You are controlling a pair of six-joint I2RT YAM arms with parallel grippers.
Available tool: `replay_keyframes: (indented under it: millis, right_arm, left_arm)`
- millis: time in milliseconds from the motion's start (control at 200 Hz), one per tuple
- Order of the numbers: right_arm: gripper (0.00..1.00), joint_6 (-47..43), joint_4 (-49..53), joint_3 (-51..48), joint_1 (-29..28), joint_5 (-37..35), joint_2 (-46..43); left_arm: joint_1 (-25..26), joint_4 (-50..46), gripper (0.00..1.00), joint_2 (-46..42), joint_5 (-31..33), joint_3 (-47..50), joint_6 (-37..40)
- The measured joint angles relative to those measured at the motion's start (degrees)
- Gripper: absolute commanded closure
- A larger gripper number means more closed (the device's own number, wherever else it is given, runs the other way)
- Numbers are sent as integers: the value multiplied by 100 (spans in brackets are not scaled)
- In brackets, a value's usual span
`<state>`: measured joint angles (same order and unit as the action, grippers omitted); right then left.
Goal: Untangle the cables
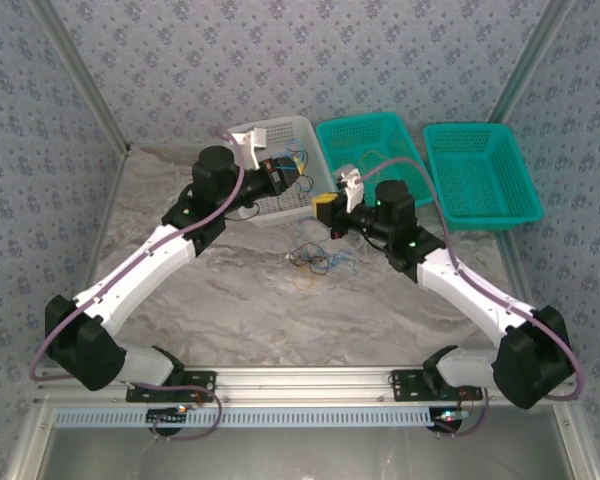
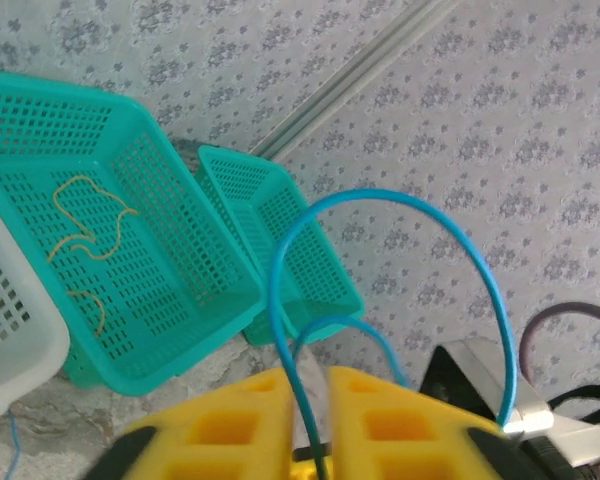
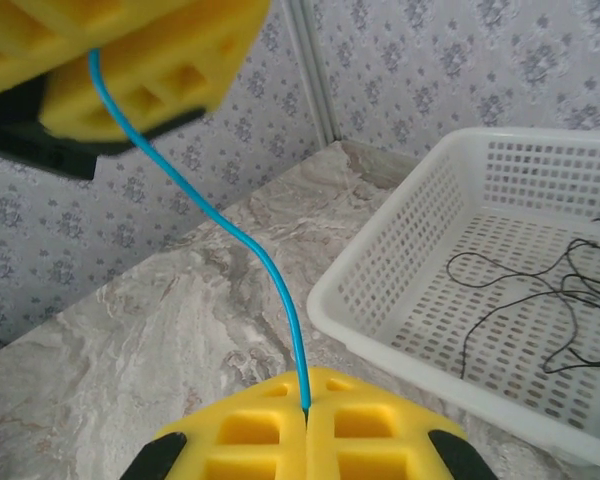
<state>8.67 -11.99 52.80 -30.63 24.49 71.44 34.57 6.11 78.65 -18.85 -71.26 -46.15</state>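
A blue cable (image 3: 250,235) stretches between my two grippers above the table. My right gripper (image 3: 306,408) is shut on one end of it, the yellow fingers pressed together. The cable's other part arches up in a loop (image 2: 380,196) and runs down through the narrow gap between the fingers of my left gripper (image 2: 308,375), which stand slightly parted around it. In the top view both grippers (image 1: 285,172) (image 1: 325,206) hover close together by the white basket (image 1: 280,125). A small tangle of cables (image 1: 315,258) lies on the table in front of them.
The white basket (image 3: 360,300) holds a black cable (image 3: 520,300). A teal basket (image 2: 180,220) holds a yellow cable (image 2: 85,225), and a second teal basket (image 1: 470,128) stands to its right. Patterned walls close in the back and sides.
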Motion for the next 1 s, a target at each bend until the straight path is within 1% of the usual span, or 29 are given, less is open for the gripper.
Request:
replay_keyframes:
  millis: [35,110,145,210,370,480,605,705,884,1004]
  right_arm:
    - [100,-20,76,0,63,-28,-79]
    - [100,-63,269,2,219,-125,-232]
    - [100,-81,374,7,297,-181,-291]
    - [100,-101,568,11,474,-308,-389]
    - [100,-105,1121,96,981,-601,-546]
    - [100,-120,1449,181,1397,-695,-660]
    - [100,-212,1784,398,1832,-750,-791]
    - [100,-302,2000,684,2131,-879,-846]
    - [100,-402,2297,1191,2680,-1287,-798]
    - [100,-481,2422,1585,3012,-1624,-507]
  left_arm:
    - [0,9,35,0,74,33,-2]
    - [0,-9,14,0,332,131,-7]
    - [-2,-46,7,0,476,175,-31]
    - [-7,-146,1,-11,793,278,-68]
    - [-133,-295,1,-166,1515,699,-155]
    - [-332,-289,1,-367,1838,1093,-352]
    - [-564,-149,1,-533,2046,1556,-647]
    - [-638,-87,1,-610,2199,1823,-800]
    - [-649,9,1,-625,2323,1910,-903]
    - [-649,17,1,-625,2323,1910,-909]
